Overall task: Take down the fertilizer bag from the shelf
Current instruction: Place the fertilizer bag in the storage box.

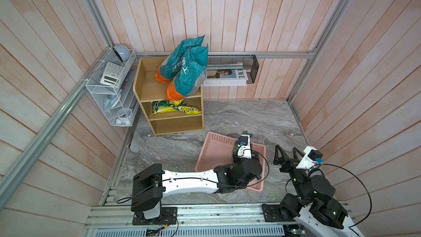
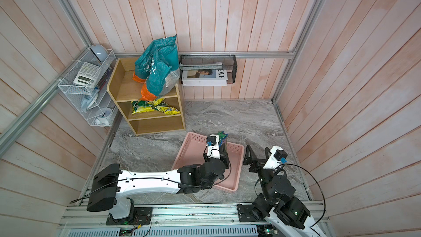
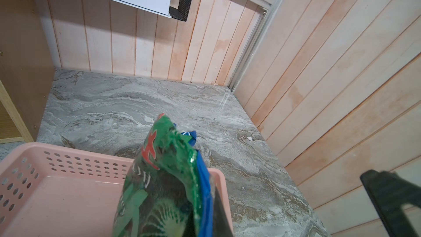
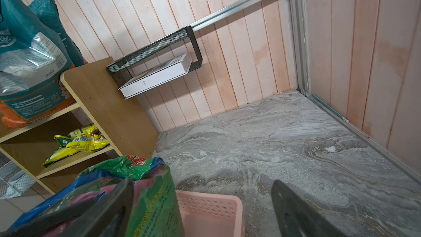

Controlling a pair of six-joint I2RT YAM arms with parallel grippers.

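1. The left arm is stretching low to the right, and the left gripper (image 1: 245, 137) is pointing toward the far wall.
2. The grey marble tabletop (image 1: 250, 115) is lying between pink plank walls, with the shelf (image 1: 145, 80) standing far left.
3. The left gripper is clamping the green fertilizer bag (image 3: 159, 178) over the pink basket (image 1: 211, 151), off the shelf. The right gripper (image 1: 287, 156) is gaping wide, holding nothing.

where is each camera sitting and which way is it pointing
Top views: high above the arm bases, looking down at wooden shelf, pink basket and marble floor; both arms, left gripper and right gripper show.
Left wrist: on the left arm, facing the back corner past the green bag it pinches.
Right wrist: on the right arm, facing shelf and back wall between its open fingers.
Shared: both wrist views show the bag and basket.
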